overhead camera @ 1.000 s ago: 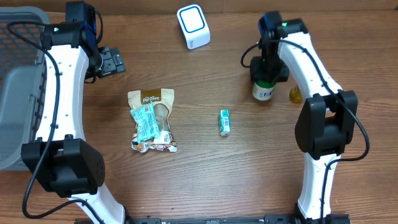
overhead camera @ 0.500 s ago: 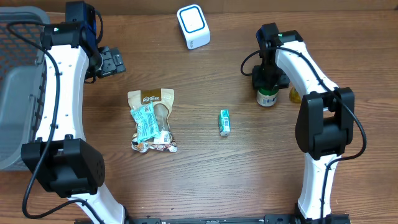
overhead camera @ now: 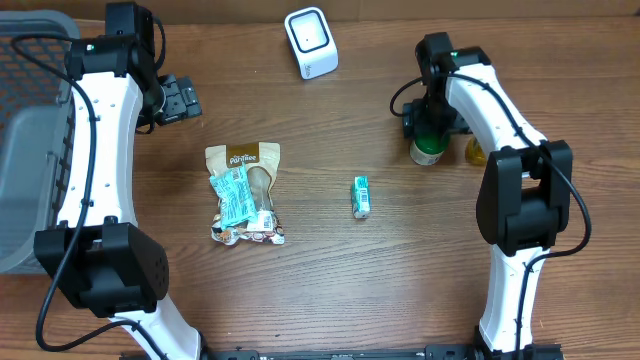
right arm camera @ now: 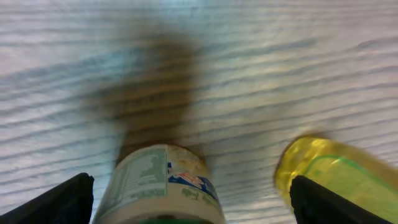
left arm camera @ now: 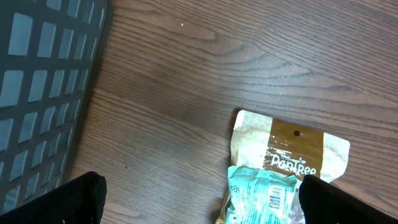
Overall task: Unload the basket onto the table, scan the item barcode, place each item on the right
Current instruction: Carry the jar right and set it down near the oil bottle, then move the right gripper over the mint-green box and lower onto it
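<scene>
The right wrist view is blurred: the jar's point(right arm camera: 158, 183) label cannot be read and its lower part runs off the bottom edge, so no barcode can be made out. The jar sits between the fingers of the right gripper point(right arm camera: 199, 202), which are spread wide with a gap on either side. Near the finger at that view's right edge lies a yellow-green object point(right arm camera: 339, 171), cut off and too soft to identify. From overhead the arm covers this gripper. The left gripper point(left arm camera: 205, 199) is spread and empty, with only its fingertips showing. Between them a teal packet point(left arm camera: 261, 193) lies on a brown snack pouch point(left arm camera: 292, 146), both cut off below. A dark basket point(left arm camera: 43, 81) lies beyond one finger. A white scanner point(overhead camera: 311, 40) and a small teal box point(overhead camera: 361, 196) lie well apart from both pairs of fingers.
</scene>
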